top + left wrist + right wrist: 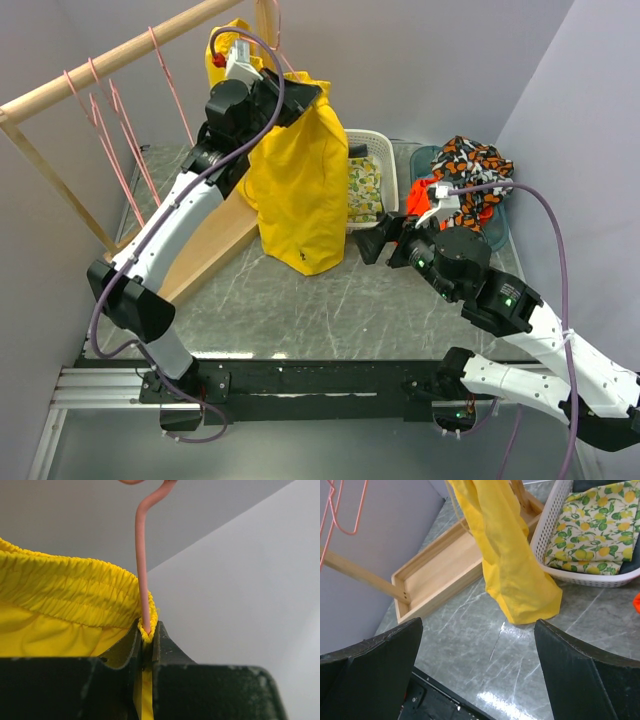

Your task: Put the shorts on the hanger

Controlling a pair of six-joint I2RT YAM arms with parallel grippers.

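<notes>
**Grey marble table, shorts pinched up high beside the rail**

Grey walls all round, and your left gripper [147, 636] is up high with its jaws squeezed down to a sliver. The gathered waistband of the shorts [300, 170] sits between them, with a yellow fold poking out just above the fingertips. Check your left wrist view. The hanger [142, 565] comes down as a pink wire straight into that same fold, right at the mouth of the jaws. Its top bend runs out of the picture. You cannot tell from here whether the jaws grip the wire as well or only the cloth wrapped around it.

From above, the shorts hang from that pinch in one long yellow drop, just right of the wooden rail [110, 62]. Their lower end reaches down to the table [400, 300]. Whether it touches or hangs just clear is hard to call. They cover the left edge of the white basket [385, 140], which holds a lemon-print cloth [595, 525], and a wooden tray [440, 565] lies just to their left.

Your right gripper [372, 243] sits well above the table with its jaws spread wide and nothing between them. It points at the hem of the shorts, near it but not touching.

Other pink hangers [110, 130] hang on the rail out to the left. Behind your right arm lie a patterned cloth [475, 160] and an orange cloth [425, 190].
</notes>
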